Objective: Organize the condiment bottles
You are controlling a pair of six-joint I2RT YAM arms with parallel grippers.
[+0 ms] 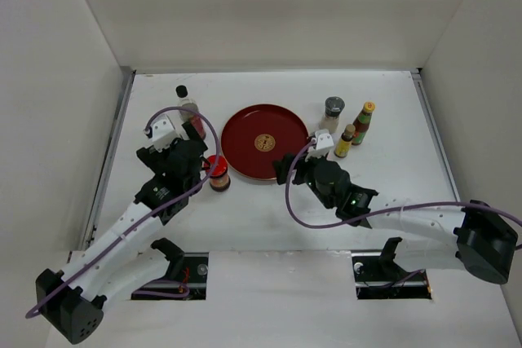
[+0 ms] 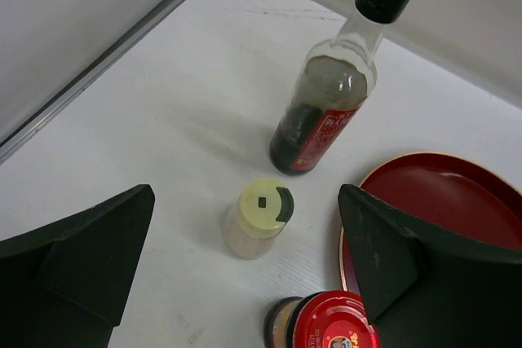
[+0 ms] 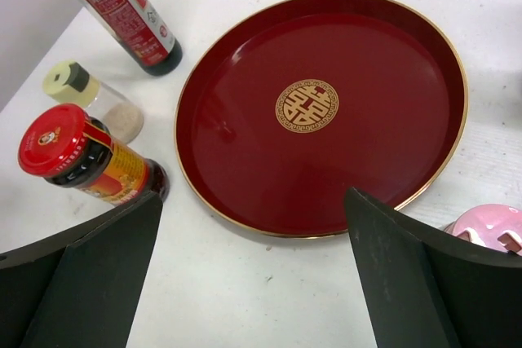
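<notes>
My left gripper (image 1: 192, 146) (image 2: 245, 283) is open and empty, hovering over a cream-capped shaker (image 2: 257, 218), which stands between the jaws' line. A tall black-capped dark sauce bottle (image 1: 186, 103) (image 2: 326, 103) stands beyond it. A red-capped jar (image 1: 218, 173) (image 2: 330, 328) stands by the right finger. My right gripper (image 1: 285, 167) (image 3: 253, 275) is open and empty at the near rim of the dark-red plate (image 1: 245, 132) (image 3: 245, 160). A pink cap (image 3: 489, 230) shows beside its right finger. Grey-capped (image 1: 333, 107), orange-capped (image 1: 364, 120) and yellow-capped (image 1: 346, 140) bottles stand right of the plate.
White walls enclose the table on the left, back and right, with a metal strip (image 2: 106, 63) along the left edge. Purple cables loop over both arms. The red-capped jar (image 3: 77, 152), the shaker (image 3: 86, 95) and the dark bottle (image 3: 122, 10) also show in the right wrist view.
</notes>
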